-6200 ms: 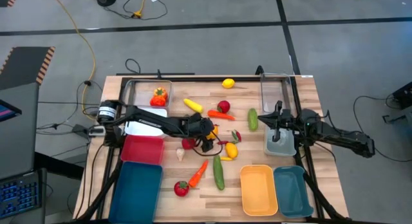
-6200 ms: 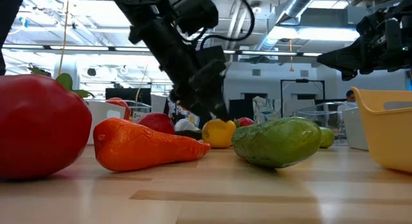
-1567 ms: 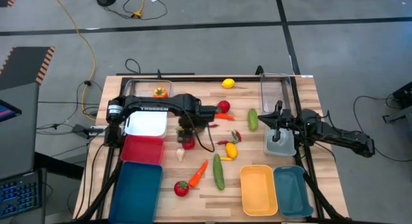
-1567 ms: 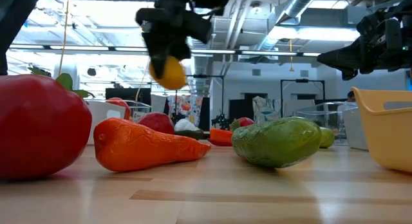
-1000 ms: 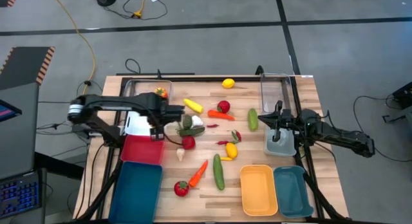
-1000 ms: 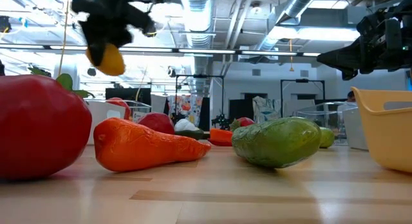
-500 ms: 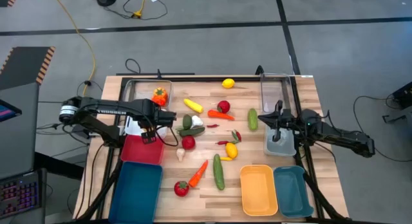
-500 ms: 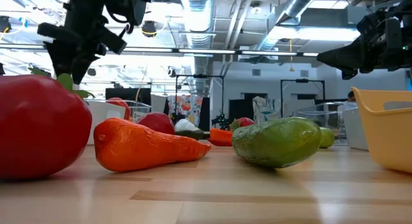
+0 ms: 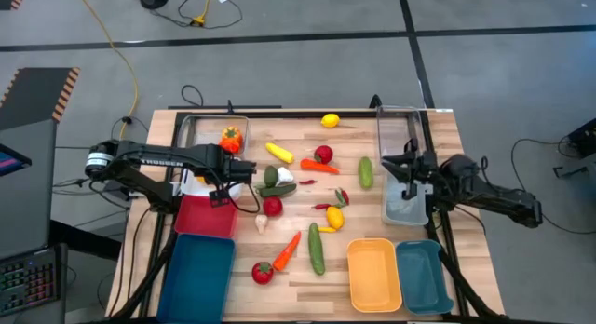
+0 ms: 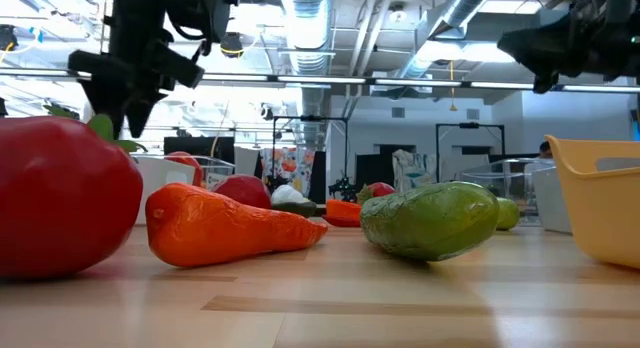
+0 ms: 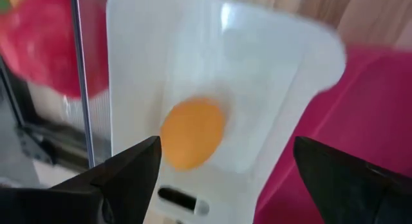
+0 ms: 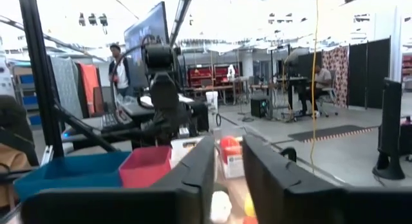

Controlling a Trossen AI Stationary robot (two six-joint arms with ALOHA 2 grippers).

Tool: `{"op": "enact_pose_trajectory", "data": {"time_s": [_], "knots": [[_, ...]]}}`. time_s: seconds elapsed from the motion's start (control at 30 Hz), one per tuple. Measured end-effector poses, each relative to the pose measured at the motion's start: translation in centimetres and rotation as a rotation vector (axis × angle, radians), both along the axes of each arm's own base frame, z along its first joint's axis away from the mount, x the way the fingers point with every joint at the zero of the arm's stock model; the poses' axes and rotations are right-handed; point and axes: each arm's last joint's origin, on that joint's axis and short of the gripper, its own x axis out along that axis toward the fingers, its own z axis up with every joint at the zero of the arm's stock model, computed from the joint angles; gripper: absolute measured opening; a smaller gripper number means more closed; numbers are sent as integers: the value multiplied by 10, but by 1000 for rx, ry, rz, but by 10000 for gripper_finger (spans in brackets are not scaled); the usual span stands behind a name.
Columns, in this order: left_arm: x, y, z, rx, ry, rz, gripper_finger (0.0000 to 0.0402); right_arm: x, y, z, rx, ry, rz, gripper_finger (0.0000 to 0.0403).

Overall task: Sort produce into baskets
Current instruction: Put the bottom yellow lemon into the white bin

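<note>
From above, my left gripper (image 9: 216, 187) hangs over the white basket (image 9: 192, 185) at the table's left side, just beside the pink-red basket (image 9: 207, 217), while my right gripper (image 9: 402, 172) sits over the clear basket (image 9: 402, 128) on the right. Loose produce lies across the middle of the table: a yellow lemon (image 9: 330, 120), a green cucumber (image 9: 317, 249), an orange carrot (image 9: 286, 250) and a red tomato (image 9: 263, 273).

At table height, the tomato (image 10: 60, 193), carrot (image 10: 225, 225) and cucumber (image 10: 430, 219) fill the foreground, with the orange-yellow basket (image 10: 600, 193) at the right edge.

Through my left wrist camera, my fingers (image 11: 122, 182) stand spread wide with nothing between them; a small orange-yellow fruit (image 11: 192, 132) rests in the white basket (image 11: 270, 76) below.

Through my right wrist camera, my fingers (image 12: 193, 179) stand slightly apart, holding nothing. A person (image 12: 118, 66) stands in the room beyond.
</note>
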Motion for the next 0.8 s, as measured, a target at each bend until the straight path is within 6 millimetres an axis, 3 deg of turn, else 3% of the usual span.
{"op": "enact_pose_trajectory", "data": {"time_s": [0.27,0.4,0.63,0.8], "knots": [[5,1,0,5,-48,-16,339,-6,2,18,55,-63,21,247],[5,1,0,6,-50,-16,339,-8,2,23,74,-29,24,291],[8,1,0,21,-74,-18,339,-1,1,42,95,19,60,310],[8,1,-1,22,-80,-18,339,15,2,56,133,161,108,311]]}}
